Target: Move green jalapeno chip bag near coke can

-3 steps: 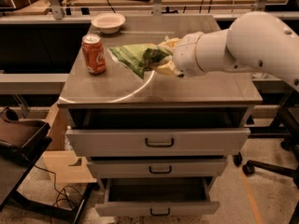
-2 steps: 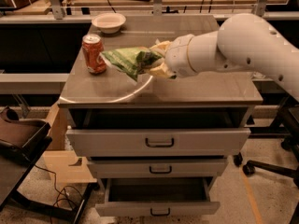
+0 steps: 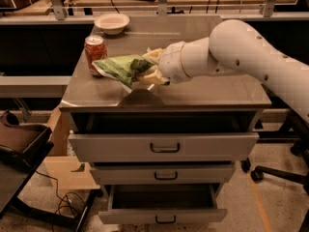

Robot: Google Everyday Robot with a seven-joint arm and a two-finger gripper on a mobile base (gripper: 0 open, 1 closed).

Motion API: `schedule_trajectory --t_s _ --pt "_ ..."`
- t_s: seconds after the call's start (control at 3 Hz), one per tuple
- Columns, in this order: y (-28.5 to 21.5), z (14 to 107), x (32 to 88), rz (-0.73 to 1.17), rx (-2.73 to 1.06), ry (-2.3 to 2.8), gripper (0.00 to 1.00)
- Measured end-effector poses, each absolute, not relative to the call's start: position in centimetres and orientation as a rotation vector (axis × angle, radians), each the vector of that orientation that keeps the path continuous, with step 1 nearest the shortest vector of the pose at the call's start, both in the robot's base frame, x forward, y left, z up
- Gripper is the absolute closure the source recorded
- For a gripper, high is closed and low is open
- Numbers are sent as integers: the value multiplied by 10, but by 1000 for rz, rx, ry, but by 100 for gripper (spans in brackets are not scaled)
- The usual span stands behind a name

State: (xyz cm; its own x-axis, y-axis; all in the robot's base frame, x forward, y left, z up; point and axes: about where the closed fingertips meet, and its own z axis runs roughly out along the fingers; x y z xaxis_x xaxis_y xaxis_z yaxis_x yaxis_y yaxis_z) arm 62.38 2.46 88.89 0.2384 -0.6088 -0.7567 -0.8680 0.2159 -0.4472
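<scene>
The green jalapeno chip bag (image 3: 120,67) is wrinkly and glossy, held in the air just above the cabinet top. My gripper (image 3: 148,67) is shut on the bag's right end, reaching in from the right on a thick white arm. The bag's left tip comes right up to the coke can (image 3: 95,54), a red can with a silver top standing at the left of the top. The bag overlaps the can's lower right side in this view; I cannot tell if they touch.
A shallow white bowl (image 3: 112,22) sits at the back left of the grey cabinet top (image 3: 207,91). Drawers below are partly pulled out. A dark chair stands at the lower left, a shelf edge runs behind the cabinet.
My gripper has carried the bag to the left, from a small gap away to right beside the coke can. The can and bowl have not moved.
</scene>
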Motion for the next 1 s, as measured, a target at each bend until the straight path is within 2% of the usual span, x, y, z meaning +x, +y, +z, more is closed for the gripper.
schedule_trajectory --t_s 1.0 --pt "30 889 622 322 -1492 1456 31"
